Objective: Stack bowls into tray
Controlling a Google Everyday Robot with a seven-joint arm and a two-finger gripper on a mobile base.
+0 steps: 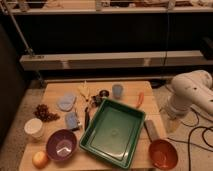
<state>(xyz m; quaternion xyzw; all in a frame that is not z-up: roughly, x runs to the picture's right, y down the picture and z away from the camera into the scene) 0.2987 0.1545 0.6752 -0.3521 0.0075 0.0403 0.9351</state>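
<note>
- The gripper point(172, 122) hangs at the low end of the white arm point(192, 92), at about 3 o'clock from the tray point(98, 131), just off the right edge of the wooden table point(57, 90); it shows only as a pale, blurred shape
- Its jaws stand wide with nothing between them, apart from every object on the table
- The tray, dark green, lies near the middle of the table, turned askew, with nothing inside it
- The purple bowl point(61, 145) sits upright on the table at the tray's 8 o'clock, just beside its left rim; its inside looks dark purple
- The orange-red bowl point(163, 154) sits at the tray's 4 o'clock, near the table's front right corner, its lower edge close to the picture's border
- A dark block point(151, 130) lies between the tray's right rim and the orange-red bowl
- A white cup point(34, 128) stands at 10 o'clock from the purple bowl, and a round orange-yellow fruit point(40, 159) at its 7 o'clock
- A grey-blue cup point(117, 91) stands at the tray's 12 o'clock, with a small orange item point(140, 100) at 1 o'clock
- Two pale blue things point(66, 102), a dark cluster point(45, 113) and a dark utensil point(87, 117) lie at the tray's 9 to 10 o'clock, too blurred to name
- The arm is cut off by the right border; cables point(200, 136) trail on the floor below it
</note>
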